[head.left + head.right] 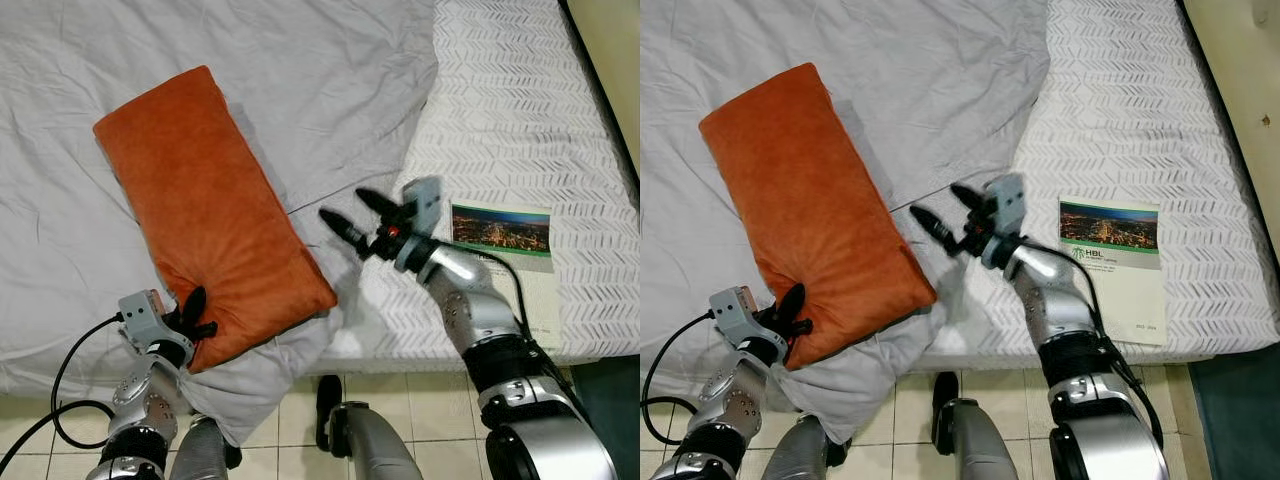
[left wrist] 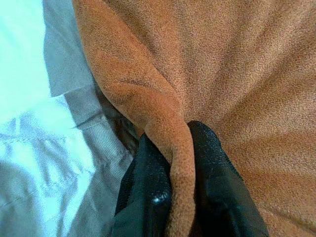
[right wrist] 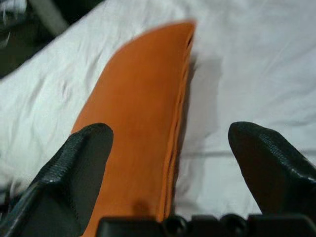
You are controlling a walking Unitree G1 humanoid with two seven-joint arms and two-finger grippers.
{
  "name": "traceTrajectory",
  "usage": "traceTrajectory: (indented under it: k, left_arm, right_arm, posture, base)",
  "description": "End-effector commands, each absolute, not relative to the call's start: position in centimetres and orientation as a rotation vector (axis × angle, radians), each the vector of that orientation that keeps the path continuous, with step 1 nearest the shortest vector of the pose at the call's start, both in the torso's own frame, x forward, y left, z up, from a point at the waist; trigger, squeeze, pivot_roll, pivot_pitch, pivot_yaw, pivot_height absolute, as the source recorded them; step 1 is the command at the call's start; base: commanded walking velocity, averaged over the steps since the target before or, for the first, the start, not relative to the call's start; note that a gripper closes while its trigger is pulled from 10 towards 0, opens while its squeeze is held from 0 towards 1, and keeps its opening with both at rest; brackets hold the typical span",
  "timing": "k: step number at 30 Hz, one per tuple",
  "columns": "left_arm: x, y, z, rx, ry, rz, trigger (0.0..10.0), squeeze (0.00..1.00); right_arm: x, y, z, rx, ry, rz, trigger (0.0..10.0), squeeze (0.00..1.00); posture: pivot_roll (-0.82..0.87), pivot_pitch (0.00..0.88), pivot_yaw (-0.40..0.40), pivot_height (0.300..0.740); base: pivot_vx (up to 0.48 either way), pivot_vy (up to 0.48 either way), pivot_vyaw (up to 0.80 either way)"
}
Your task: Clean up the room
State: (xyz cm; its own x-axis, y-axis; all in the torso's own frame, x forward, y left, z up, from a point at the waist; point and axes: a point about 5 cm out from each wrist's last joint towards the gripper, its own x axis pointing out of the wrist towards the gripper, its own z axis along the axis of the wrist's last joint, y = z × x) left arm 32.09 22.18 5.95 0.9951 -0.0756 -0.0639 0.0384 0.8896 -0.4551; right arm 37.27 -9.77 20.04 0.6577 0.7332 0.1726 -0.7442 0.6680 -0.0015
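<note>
The cushion [image 1: 212, 216], a long orange one, lies aslant on the grey sheet [image 1: 320, 90] of the bed, its near corner caught in my left gripper [image 1: 196, 318]. My two black fingers [image 2: 153, 192] are pinched tight on a fold of the orange cloth at that corner; in the left wrist view the fabric ridges up between them, with the rumpled sheet just beside. From that grip the cushion runs up and away from my hand, its far end well out on the bed, its near end lying on it close to the mattress edge.

My right gripper [image 1: 358, 217] hovers above the bed just beside the cushion's right long edge, not touching it. Its fingers are spread wide, pointing toward the cushion, and in the right wrist view the orange length lies between and beyond the two fingertips [image 3: 81, 158].

To the outer side of my right arm, a booklet [image 1: 510, 260] with a city picture on its cover lies flat on the white patterned blanket [image 1: 520, 110], near my right wrist and well apart from the cushion.
</note>
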Motion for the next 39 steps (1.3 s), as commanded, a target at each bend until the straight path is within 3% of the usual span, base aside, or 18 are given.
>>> traceTrajectory:
  k: [1,4,7,8,10,14,26,30,34,36,39]
  left_arm:
    - [28.4,21.3,0.7,-0.487,0.329,-0.045,0.0,0.00]
    - [28.2,21.2,0.5,-0.484,0.333,-0.054,0.0,0.00]
    - [28.1,20.8,0.4,-0.483,0.332,-0.072,0.0,0.00]
    - [28.1,20.8,0.4,-0.483,0.332,-0.072,0.0,0.00]
    - [28.0,20.1,0.5,-0.480,0.328,-0.104,0.0,0.00]
    - [28.0,19.6,0.7,-0.476,0.314,-0.130,0.0,0.00]
    - [28.0,19.8,1.7,-0.464,0.270,-0.150,0.0,0.00]
    - [27.8,19.9,2.0,-0.452,0.266,-0.158,0.0,0.00]
    - [27.4,20.1,2.1,-0.451,0.266,-0.160,0.0,0.00]
    - [27.3,20.1,2.1,-0.450,0.268,-0.160,0.0,0.00]
    - [27.1,20.1,1.9,-0.455,0.273,-0.159,0.0,0.00]
  right_arm:
    - [37.2,-9.2,20.6,0.069,-0.194,0.851,10.0,0.00]
    - [37.2,-8.1,20.7,0.177,-0.197,0.855,10.0,0.00]
    - [36.5,-5.3,17.5,0.246,-0.101,0.894,10.0,0.00]
    - [36.5,-5.3,17.5,0.246,-0.101,0.894,10.0,0.00]
    - [35.0,-2.3,13.0,0.240,0.065,0.921,10.0,0.00]
    - [33.7,-1.2,10.0,0.177,0.181,0.904,10.0,0.00]
    - [32.8,-1.5,7.0,0.037,0.291,0.790,10.0,0.00]
    - [33.7,-4.3,6.2,-0.012,0.336,0.533,10.0,0.00]
    - [34.2,-5.8,6.1,-0.110,0.319,0.427,10.0,0.00]
    - [34.2,-5.9,6.0,-0.113,0.318,0.418,10.0,0.00]
    - [33.9,-6.1,5.4,0.030,0.382,0.363,10.0,0.00]
  posture:
    - [0.03,0.562,-0.193,0.740]
    - [0.03,0.560,-0.194,0.740]
    - [0.04,0.561,-0.196,0.740]
    - [0.04,0.561,-0.196,0.740]
    - [0.06,0.568,-0.191,0.740]
    - [0.08,0.576,-0.191,0.740]
    - [0.10,0.584,-0.192,0.740]
    - [0.11,0.586,-0.189,0.740]
    - [0.11,0.592,-0.186,0.740]
    - [0.11,0.591,-0.186,0.740]
    - [0.10,0.585,-0.186,0.740]
  base:
    - [0.000,0.000,0.00]
    - [0.000,0.000,0.00]
    - [0.000,0.000,0.00]
    - [0.000,0.000,0.00]
    - [0.000,0.000,0.00]
    - [0.000,0.000,0.00]
    - [0.000,0.000,0.00]
    - [0.000,0.000,0.00]
    - [0.000,0.000,0.00]
    - [0.000,0.000,0.00]
    - [0.000,0.000,0.00]
